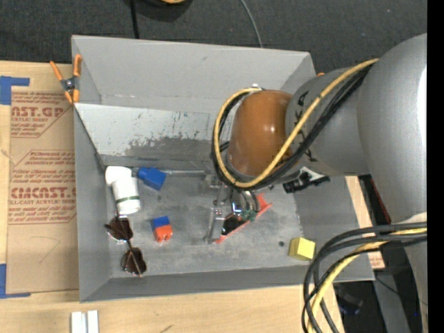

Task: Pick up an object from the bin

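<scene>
The grey metal bin holds a few scattered things. At its left lie a white plastic bottle with a green band and, below it, brown-lensed sunglasses. Just right of these are a blue block and a small blue-and-orange piece. At the floor's middle the pincer is low beside a thin red stick-like piece with a green part; whether it is spread or pinching cannot be told. A yellow block sits far right.
</scene>
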{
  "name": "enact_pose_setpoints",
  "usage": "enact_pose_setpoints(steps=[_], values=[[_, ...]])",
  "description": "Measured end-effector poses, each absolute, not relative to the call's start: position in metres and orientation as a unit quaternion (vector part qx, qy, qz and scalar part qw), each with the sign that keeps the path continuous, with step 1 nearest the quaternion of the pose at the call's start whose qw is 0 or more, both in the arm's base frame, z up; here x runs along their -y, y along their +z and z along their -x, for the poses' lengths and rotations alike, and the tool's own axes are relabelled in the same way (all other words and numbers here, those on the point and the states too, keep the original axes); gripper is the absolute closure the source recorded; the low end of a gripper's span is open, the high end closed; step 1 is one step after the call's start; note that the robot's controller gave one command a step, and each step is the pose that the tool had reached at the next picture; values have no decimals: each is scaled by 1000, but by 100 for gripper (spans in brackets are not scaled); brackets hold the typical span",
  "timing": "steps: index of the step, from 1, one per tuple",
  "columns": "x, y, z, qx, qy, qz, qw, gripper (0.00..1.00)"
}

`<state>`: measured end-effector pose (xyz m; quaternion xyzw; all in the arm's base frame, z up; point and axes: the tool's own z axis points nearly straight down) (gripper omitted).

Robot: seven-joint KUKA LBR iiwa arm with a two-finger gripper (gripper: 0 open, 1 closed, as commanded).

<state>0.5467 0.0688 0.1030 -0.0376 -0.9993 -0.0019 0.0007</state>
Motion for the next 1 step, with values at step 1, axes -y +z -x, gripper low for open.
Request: enact_pose_setpoints(steps=[1], values=[[-50, 90, -548, 999, -1, 50, -1, 0]])
